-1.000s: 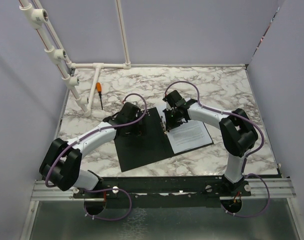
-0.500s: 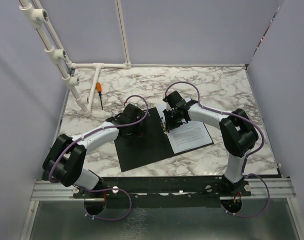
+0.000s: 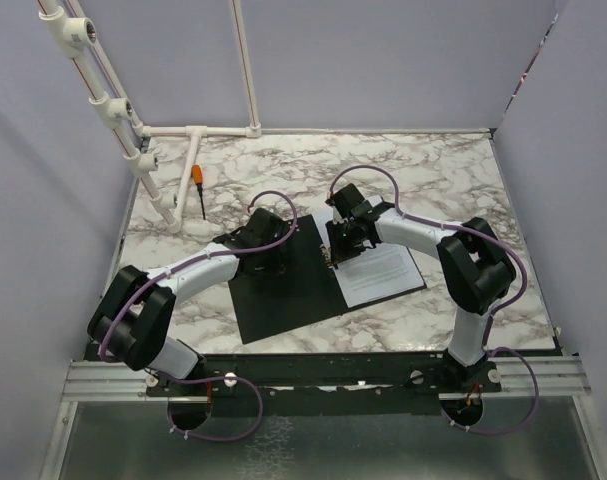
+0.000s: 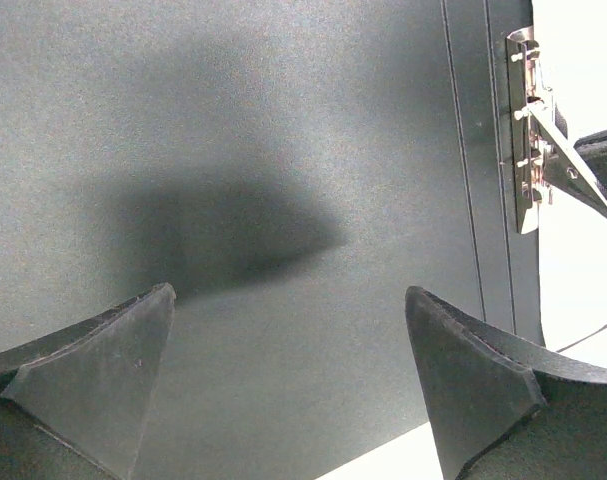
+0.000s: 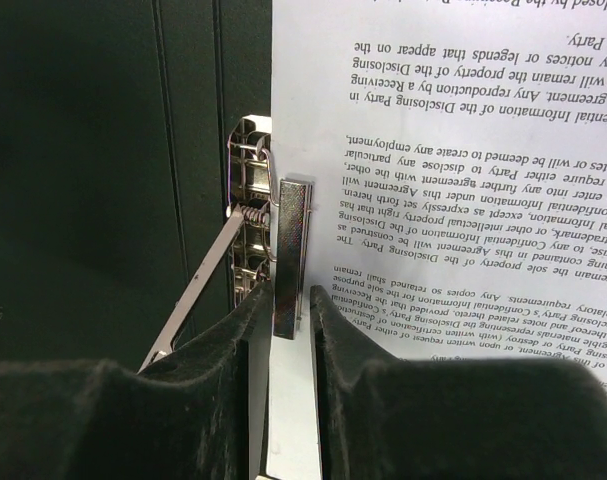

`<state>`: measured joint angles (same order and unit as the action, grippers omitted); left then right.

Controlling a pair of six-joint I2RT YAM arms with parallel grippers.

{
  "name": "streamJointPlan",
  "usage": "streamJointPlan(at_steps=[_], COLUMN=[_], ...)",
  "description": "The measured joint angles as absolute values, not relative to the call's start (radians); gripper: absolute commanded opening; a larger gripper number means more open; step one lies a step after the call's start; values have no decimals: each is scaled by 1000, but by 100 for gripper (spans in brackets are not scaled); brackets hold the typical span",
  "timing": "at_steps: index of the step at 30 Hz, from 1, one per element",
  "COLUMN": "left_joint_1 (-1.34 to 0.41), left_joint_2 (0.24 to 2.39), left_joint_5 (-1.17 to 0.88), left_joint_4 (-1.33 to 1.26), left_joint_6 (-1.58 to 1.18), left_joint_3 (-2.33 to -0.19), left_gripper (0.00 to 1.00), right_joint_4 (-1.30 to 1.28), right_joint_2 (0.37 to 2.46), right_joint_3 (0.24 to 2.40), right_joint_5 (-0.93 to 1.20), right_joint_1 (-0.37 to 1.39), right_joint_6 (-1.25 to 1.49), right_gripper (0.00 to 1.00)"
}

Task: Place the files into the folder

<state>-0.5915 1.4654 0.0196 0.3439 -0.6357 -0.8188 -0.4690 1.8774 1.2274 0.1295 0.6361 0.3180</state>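
Note:
The folder (image 3: 283, 290) lies open on the marble table, black inside up. The files (image 3: 383, 272), white sheets with small black text, lie on its right half. My left gripper (image 3: 268, 262) hovers open and empty over the left black flap (image 4: 283, 150), with the metal spine clip (image 4: 528, 150) to its right. My right gripper (image 3: 338, 250) is at the spine. In the right wrist view the right gripper (image 5: 290, 300) is closed narrowly around the clip's metal bar (image 5: 289, 250) at the files' (image 5: 463, 150) left edge. The clip's lever (image 5: 198, 290) stands raised.
An orange-handled screwdriver (image 3: 198, 185) lies at the back left of the table. A white pipe frame (image 3: 198, 132) runs along the back left corner. Grey walls close in the left, back and right sides.
My left arm has come down a little over the black flap. The right gripper has stayed at the spine clip with almost no movement.

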Motion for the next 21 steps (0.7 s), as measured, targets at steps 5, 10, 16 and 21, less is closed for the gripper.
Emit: streamJointPlan(at_steps=[5,10,16,21], left_joint_1=[-591,-591,-591,-591], left_joint_2=[1466,1467,1467,1468], left_joint_5=[20,20,23,33], left_joint_4=[339,338,338,340], left_joint_6=[-638,-640,-640,-639], left_joint_3=[-815,-815,-815,-815], left_gripper=[99,99,99,99], right_joint_4=[-469,-475,-507,-536], right_joint_2=[1874,1844,1762,1709], right_joint_3=[1227,1227,1230,1251], right_joint_5=[129,123,99,87], right_joint_1=[636,636,636,636], right_joint_6=[321,321,321,322], right_gripper=[26,26,26,27])
